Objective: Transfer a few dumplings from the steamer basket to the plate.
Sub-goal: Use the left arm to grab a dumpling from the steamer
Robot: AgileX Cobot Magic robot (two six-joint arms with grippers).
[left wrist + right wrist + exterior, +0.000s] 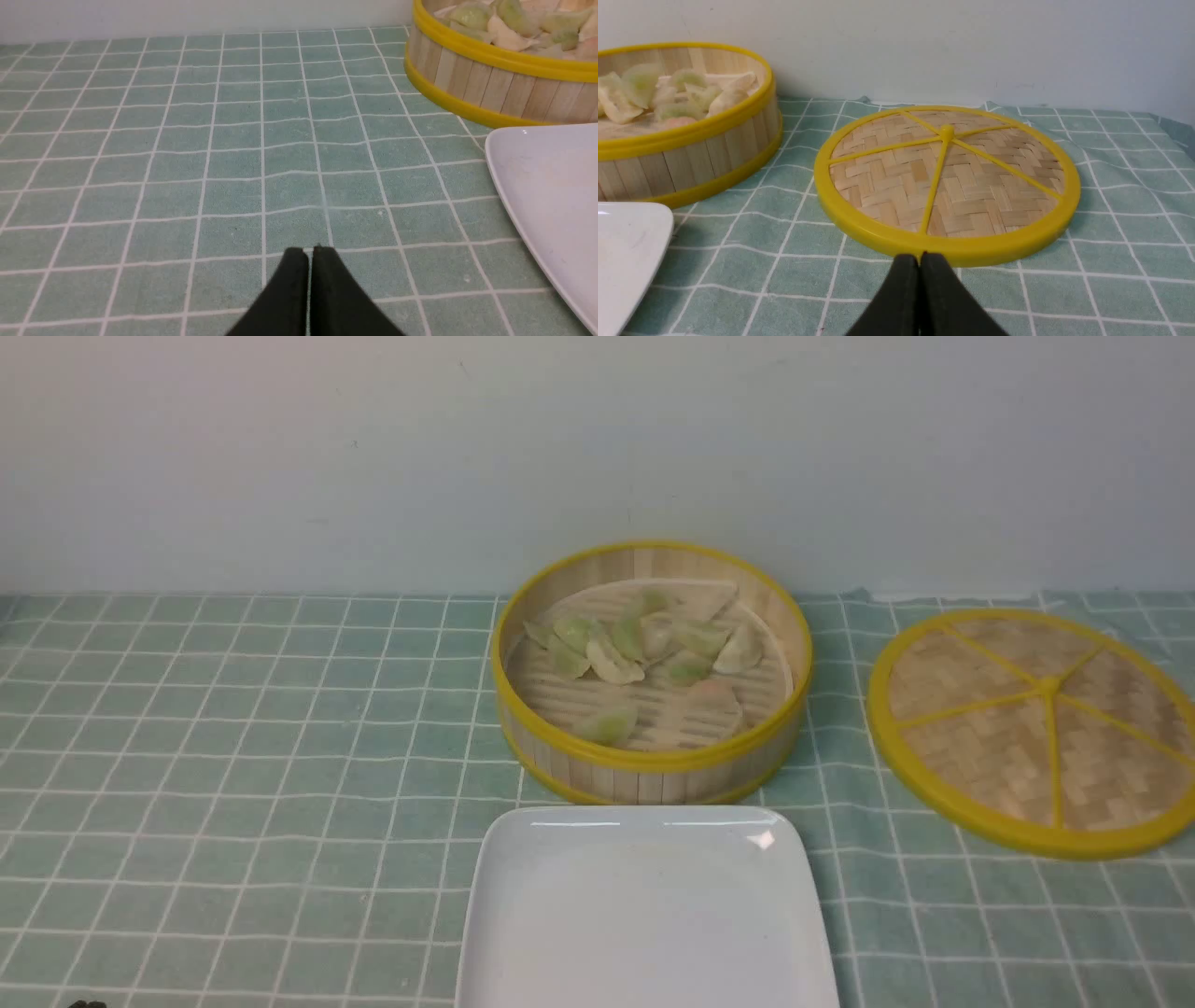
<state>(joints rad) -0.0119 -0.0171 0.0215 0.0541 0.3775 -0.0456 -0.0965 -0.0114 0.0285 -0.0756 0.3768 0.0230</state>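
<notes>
– Dumplings (644,653), where are they?
– In the steamer basket (653,775), ahead of both jaws. The plate (644,915) lies nearer them, bare.
– How to grab one well?
– Open wide first, come down over a loose one, pinch softly.
– And the arms?
– Left gripper (310,252) and right gripper (920,259) hang low, jaws pressed together, holding nothing. The lid (948,186) lies just ahead of the right jaws.

Staged tabletop: checked tablecloth (233,756), bare wall (373,448)
</notes>
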